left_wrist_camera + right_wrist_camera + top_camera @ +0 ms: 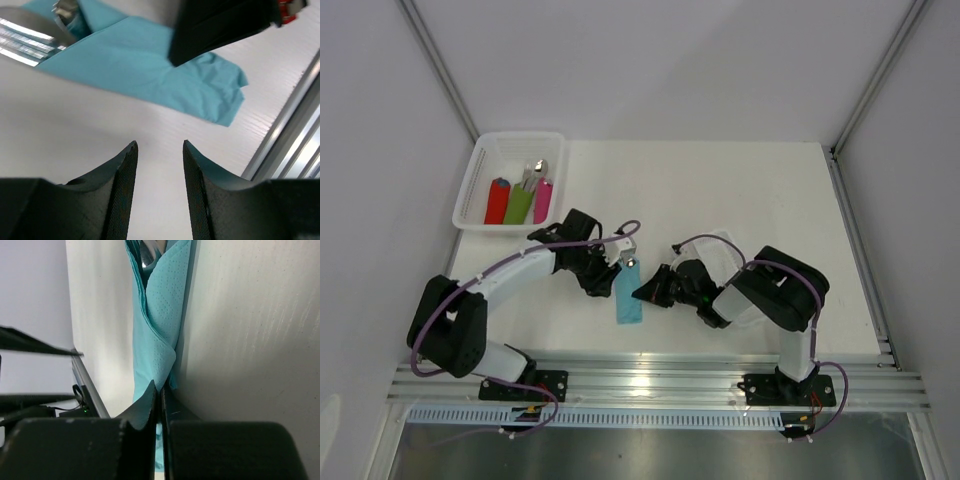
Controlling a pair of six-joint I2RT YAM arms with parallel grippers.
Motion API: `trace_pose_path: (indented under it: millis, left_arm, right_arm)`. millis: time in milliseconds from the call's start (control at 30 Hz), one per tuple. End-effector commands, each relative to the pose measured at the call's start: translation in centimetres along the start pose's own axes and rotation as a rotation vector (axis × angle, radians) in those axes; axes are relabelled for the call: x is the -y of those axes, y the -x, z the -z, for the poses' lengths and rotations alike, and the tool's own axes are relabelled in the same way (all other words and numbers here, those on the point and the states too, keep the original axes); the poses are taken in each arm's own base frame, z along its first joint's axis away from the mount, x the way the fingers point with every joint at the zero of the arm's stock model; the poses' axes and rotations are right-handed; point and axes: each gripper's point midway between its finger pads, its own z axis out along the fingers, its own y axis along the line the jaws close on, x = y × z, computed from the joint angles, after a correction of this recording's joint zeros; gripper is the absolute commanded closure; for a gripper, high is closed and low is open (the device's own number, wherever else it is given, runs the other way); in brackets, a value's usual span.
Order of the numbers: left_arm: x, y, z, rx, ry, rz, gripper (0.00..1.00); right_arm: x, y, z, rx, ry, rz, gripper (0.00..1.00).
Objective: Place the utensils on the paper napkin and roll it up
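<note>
A: Quick, how far along is the task?

B: Placing is done. The utensils point(25, 42) sit inside the paper napkin point(630, 298), which is folded over them into a long narrow strip. The strip lies near the middle of the near edge of the surface point(750, 190), and silver tips poke out its far end.

A: Rolled, then?

B: Partly, I'd say. It looks flat and loose, with a flap spread wide in the left wrist view. The roll needs tightening and closing.

A: Right tool?

B: The right tool point(160, 394) is clenched. Its fingers are pressed together on a fold of the napkin, with no gap showing. From above it comes in at the strip's right side, about midway along.

A: Left tool?

B: The left tool point(159, 145) is released, with a moderate gap and nothing between the fingers. It sits just beside the strip's far end, on the left side, over bare surface. The wrist view is too steep to say whether the tips touch the surface.

A: Anything else?

B: A white basket point(470, 195) sits at the far left corner, holding a red roll point(498, 202), a green roll point(519, 204) and a pink roll point(542, 200). All of it is well apart from both tools.
</note>
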Motion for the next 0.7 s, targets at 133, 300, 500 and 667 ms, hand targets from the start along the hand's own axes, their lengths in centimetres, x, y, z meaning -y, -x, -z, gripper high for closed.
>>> trace_pose_path:
  millis: [133, 300, 500, 667]
  left_arm:
    - [-2.4, 0.2, 1.4, 0.037, 0.055, 0.129, 0.54]
    - [-2.5, 0.3, 1.7, 0.046, 0.063, 0.13, 0.54]
    - [-3.2, 0.2, 2.3, 0.059, 0.084, 0.143, 0.54]
    - [-3.6, 0.0, 2.6, 0.064, 0.1, 0.153, 0.54]
  right_arm:
    - [1.1, 0.1, 0.6, -0.017, -0.081, 0.101, 1.0]
    - [-0.8, 0.9, 0.3, -0.024, -0.084, 0.175, 1.0]
    - [-3.6, 2.1, 0.9, 0.007, -0.013, 0.172, 1.0]
    - [-4.4, 2.2, 0.9, 0.007, 0.014, 0.164, 1.0]
